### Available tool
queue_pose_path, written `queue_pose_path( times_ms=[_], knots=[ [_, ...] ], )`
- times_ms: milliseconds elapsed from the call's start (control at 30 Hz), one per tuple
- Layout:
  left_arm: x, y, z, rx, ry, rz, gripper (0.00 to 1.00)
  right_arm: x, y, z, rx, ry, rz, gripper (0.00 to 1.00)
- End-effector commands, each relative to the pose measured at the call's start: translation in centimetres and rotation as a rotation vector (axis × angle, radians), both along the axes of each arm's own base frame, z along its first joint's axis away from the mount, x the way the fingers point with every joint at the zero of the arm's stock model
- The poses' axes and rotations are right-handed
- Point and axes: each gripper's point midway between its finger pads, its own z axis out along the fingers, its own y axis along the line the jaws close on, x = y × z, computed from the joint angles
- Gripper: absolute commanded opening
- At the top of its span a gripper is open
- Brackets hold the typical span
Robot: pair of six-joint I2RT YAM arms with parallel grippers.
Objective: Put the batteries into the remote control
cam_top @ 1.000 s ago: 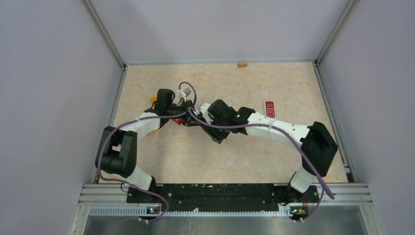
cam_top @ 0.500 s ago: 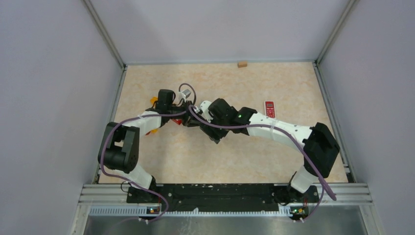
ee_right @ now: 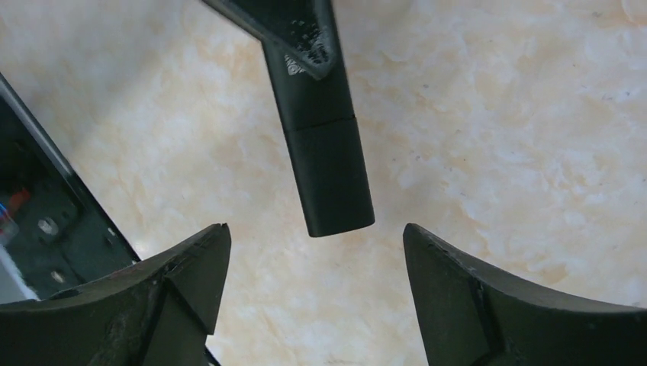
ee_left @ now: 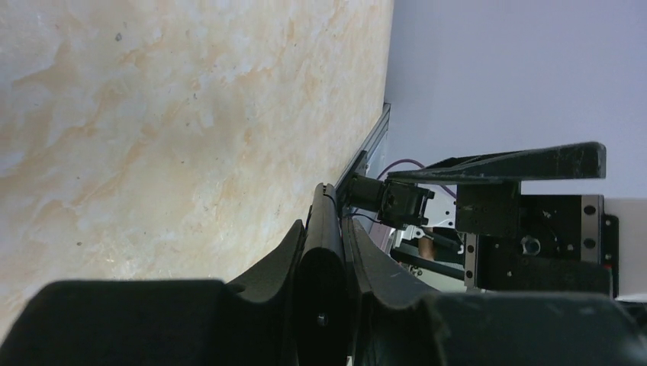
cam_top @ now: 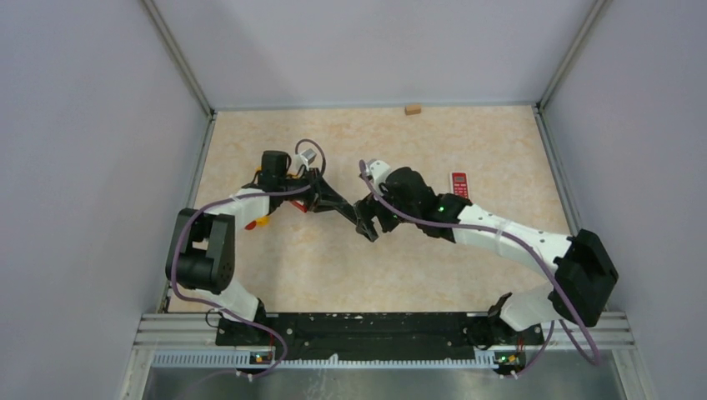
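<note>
From above, the left end effector (cam_top: 321,197) reaches toward the middle of the surface (cam_top: 417,275) and is clamped on a slim black remote control (cam_top: 343,210), which sticks out toward the right arm. The right end effector (cam_top: 369,223) sits at the free end of this remote with its jaws spread. A second, red remote (cam_top: 459,185) lies flat well apart, to the right. I can find no batteries in this view.

In the left wrist view, the two fingers (ee_left: 286,252) press tight on the remote, which is seen on its thin edge – the grip looks firm.

In the right wrist view, the end of the remote (ee_right: 328,175) hangs above the surface between the wide-open fingers (ee_right: 191,282), touching neither of them; this end effector holds nothing.

I judge the step to be work on the free end of the remote, probably where the battery cover is – not yet the loading itself. The next move calls for the right arm either to close squarely on that end or to go and fetch a battery, while the left keeps the remote steady.
</note>
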Motion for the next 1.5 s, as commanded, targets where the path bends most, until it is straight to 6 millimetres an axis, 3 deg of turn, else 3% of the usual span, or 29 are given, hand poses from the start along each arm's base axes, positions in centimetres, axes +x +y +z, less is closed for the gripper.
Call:
queue_pose_path(
  times_ms=[0,133,267,567,700,1000,1133,1267,1467],
  knots=[
    [1.4,0.4,2.8,-0.039,-0.1,0.023,0.0,2.1,0.2,5.4,0.348,0.029,-0.252,0.86],
    [1.7,0.7,3.6,-0.059,-0.11,0.042,0.0,3.5,-1.2,4.8,0.542,0.174,-0.452,0.88],
    [1.8,0.9,5.2,-0.104,-0.12,0.056,0.0,3.7,-0.8,5.0,0.68,0.26,-0.513,0.87],
    [1.1,0.8,9.0,-0.184,-0.121,0.074,0.0,4.0,0.7,8.2,0.975,0.337,-0.48,0.9],
    [0.6,0.9,11.4,-0.21,-0.152,0.069,0.0,4.0,1.1,8.5,1.022,0.374,-0.473,0.88],
    [-0.3,1.0,14.7,-0.273,-0.168,0.057,0.0,4.4,-0.4,10.6,1.159,0.349,-0.443,0.5],
    [-0.2,1.0,16.3,-0.319,-0.19,0.067,0.0,3.8,-0.1,11.7,1.163,0.311,-0.365,0.37],
    [-0.3,1.0,18.5,-0.4,-0.23,0.071,0.0,3.4,-0.1,12.3,1.178,0.28,-0.32,0.29],
    [-0.7,0.9,19.3,-0.414,-0.268,0.058,0.0,4.0,0.6,11.7,1.126,0.289,-0.331,0.28]
  ],
)
